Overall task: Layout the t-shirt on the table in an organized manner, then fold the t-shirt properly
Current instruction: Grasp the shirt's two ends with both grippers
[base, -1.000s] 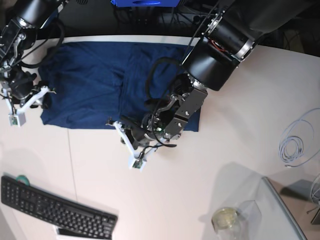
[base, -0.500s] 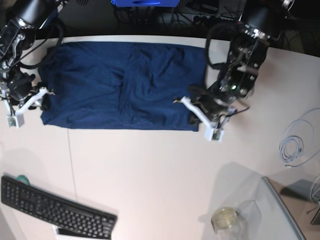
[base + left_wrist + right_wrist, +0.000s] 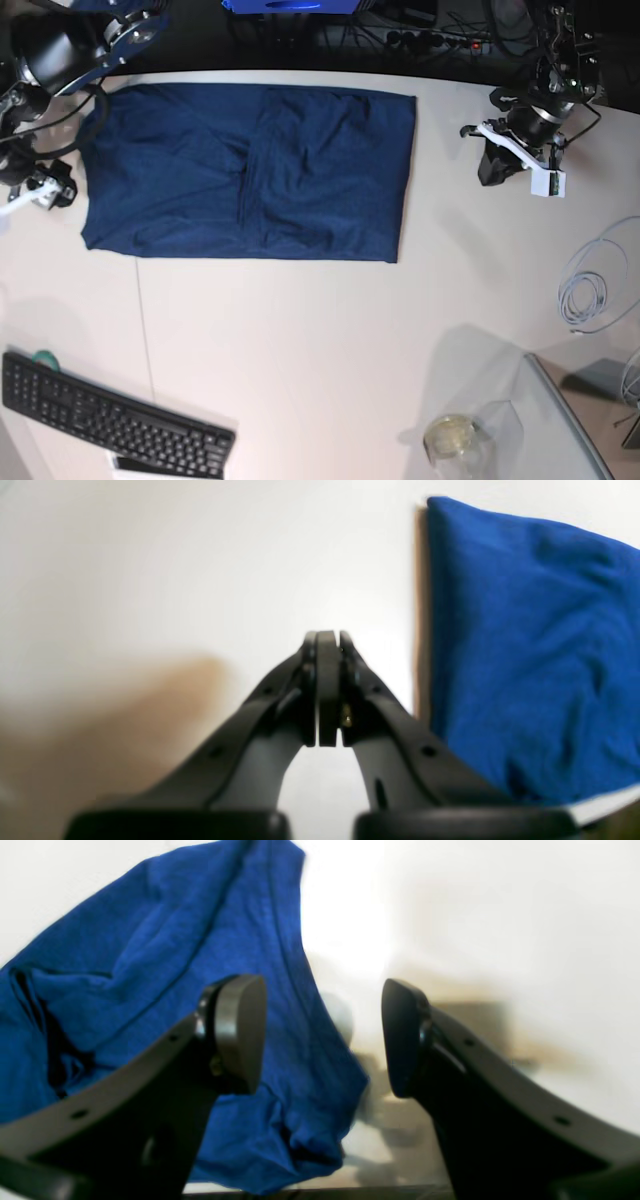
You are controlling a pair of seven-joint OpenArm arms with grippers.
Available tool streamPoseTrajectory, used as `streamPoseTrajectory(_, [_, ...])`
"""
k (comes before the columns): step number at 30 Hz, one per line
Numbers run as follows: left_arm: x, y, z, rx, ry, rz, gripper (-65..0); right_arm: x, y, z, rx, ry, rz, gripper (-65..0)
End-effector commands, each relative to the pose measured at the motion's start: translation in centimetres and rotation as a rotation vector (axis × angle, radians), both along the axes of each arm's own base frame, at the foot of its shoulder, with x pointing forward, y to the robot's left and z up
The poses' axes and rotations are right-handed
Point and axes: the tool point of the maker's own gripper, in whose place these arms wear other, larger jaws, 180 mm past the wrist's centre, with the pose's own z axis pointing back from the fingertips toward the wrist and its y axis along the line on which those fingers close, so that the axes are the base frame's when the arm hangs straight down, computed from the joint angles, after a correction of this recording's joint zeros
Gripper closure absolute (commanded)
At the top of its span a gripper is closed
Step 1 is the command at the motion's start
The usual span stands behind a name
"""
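Note:
The dark blue t-shirt [image 3: 250,170] lies flat as a wide rectangle on the far part of the white table [image 3: 320,340]. My left gripper [image 3: 535,170] hangs to the right of the shirt, apart from it. In the left wrist view this gripper [image 3: 327,640] is shut with nothing in it, and the t-shirt [image 3: 530,645] shows off to its right. My right gripper [image 3: 35,192] is just off the shirt's left edge. In the right wrist view that gripper [image 3: 320,1035] is open and holds nothing, and the t-shirt [image 3: 165,970] lies rumpled under its left finger [image 3: 235,1030].
A black keyboard [image 3: 110,420] lies at the front left. A coiled white cable [image 3: 590,290] rests at the right edge. A glass jar [image 3: 450,438] and a clear panel [image 3: 560,420] stand at the front right. A thin dark seam [image 3: 140,320] runs across the table.
My left arm swept from the shirt's front middle to its right edge, then drew back to the far right. My right gripper opened wider and moved left, off the shirt's edge.

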Motion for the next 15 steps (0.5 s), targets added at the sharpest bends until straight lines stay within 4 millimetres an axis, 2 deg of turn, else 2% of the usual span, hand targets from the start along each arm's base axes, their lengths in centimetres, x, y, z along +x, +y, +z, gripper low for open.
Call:
streamPoseTrajectory(1, [0.2, 1.3, 0.6, 0.012, -0.028, 0.019, 0.0, 0.3, -0.1, 0.0, 0.019, -0.010, -0.009, -34.7])
streamPoseTrajectory(3, [0.6, 1.5, 0.3, -0.005, -0.030, 0.020, 0.0, -0.4, -0.8, -1.0, 0.050, 0.015, -0.030, -34.8])
streamPoseTrajectory(7, [1.0, 1.6, -1.0, -0.028, -0.009, 0.032, 0.0, -1.5, -0.5, -3.4, 0.166, 0.047, -0.059, -34.8])
streamPoseTrajectory(11, [2.6, -0.6, -1.3, -0.056, -0.015, -0.019, 0.0, -2.1, 0.9, -5.2, 0.361, 0.019, -0.098, -34.8])
streamPoseTrajectory(15, [4.7, -4.3, -1.0, -0.084, -0.039, -0.113, 0.0, -3.0, 3.2, -6.3, 0.445, 0.078, -0.030, -34.8])
